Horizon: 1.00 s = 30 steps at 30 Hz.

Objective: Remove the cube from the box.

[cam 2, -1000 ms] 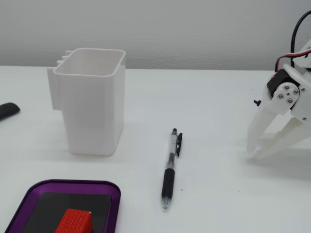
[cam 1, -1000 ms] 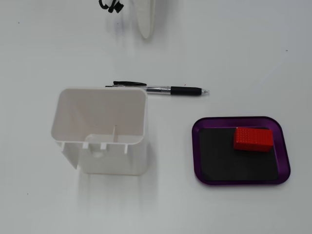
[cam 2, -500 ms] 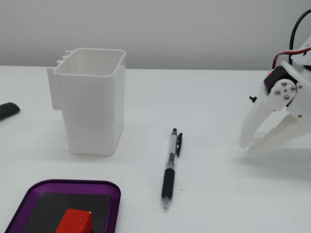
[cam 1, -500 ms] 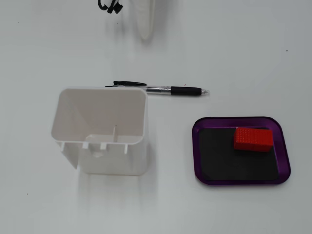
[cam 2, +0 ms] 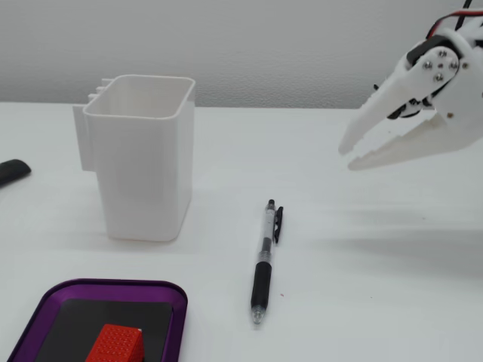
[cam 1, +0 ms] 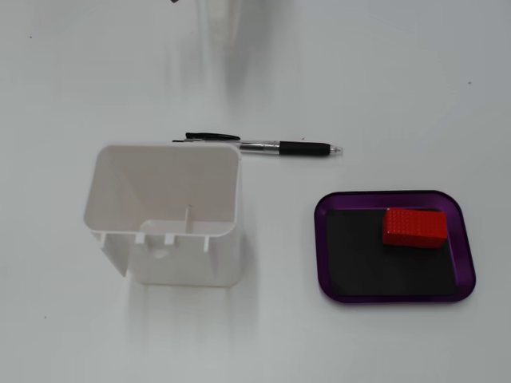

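The red cube [cam 1: 413,227] lies inside the purple box [cam 1: 397,196], on its black floor toward the far right corner in a fixed view. In a fixed view the cube [cam 2: 115,344] and the box [cam 2: 113,287] sit at the bottom left edge. My white gripper [cam 2: 347,158] hangs in the air at the right, well above the table and far from the box. Its jaws lie almost together with nothing between them. The gripper's tips show, blurred, at the top edge in the fixed view that looks down on the table.
A tall white plastic container [cam 1: 164,211] stands left of the box; it also shows at the left in the other fixed view [cam 2: 139,158]. A black and clear pen [cam 1: 271,147] lies behind both, and mid-table in the other fixed view [cam 2: 264,264]. A dark object [cam 2: 11,172] lies at the left edge.
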Each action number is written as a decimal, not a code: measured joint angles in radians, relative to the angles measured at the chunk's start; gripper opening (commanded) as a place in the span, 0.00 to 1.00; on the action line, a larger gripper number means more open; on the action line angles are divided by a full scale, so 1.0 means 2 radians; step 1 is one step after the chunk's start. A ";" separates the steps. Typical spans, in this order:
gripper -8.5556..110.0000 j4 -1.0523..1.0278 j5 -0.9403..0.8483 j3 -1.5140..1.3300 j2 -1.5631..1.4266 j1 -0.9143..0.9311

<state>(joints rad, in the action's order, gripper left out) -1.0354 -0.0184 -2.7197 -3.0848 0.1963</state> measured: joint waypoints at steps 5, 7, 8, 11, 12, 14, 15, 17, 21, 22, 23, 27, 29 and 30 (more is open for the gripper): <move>0.17 -0.021 0.000 0.130 0.213 -0.003; 0.20 -0.046 0.000 0.189 0.301 -0.002; 0.21 -0.056 0.000 0.219 0.348 -0.004; 0.23 -0.097 0.000 0.319 0.476 -0.024; 0.24 -0.107 0.000 0.352 0.516 -0.035; 0.24 -0.126 0.000 0.418 0.593 -0.063; 0.24 -0.133 0.004 0.454 0.628 -0.079; 0.24 -0.150 0.031 0.530 0.695 -0.113; 0.23 -0.186 0.072 0.686 0.806 -0.173; 0.23 -0.191 0.080 0.721 0.831 -0.184; 0.23 -0.195 0.089 0.753 0.854 -0.192; 0.23 -0.206 0.125 0.867 0.939 -0.202; 0.24 -0.206 0.142 0.920 0.974 -0.201; 0.24 -0.206 0.153 0.944 0.991 -0.200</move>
<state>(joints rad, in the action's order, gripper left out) -1.4465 0.2869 -0.8314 -1.1029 -0.2040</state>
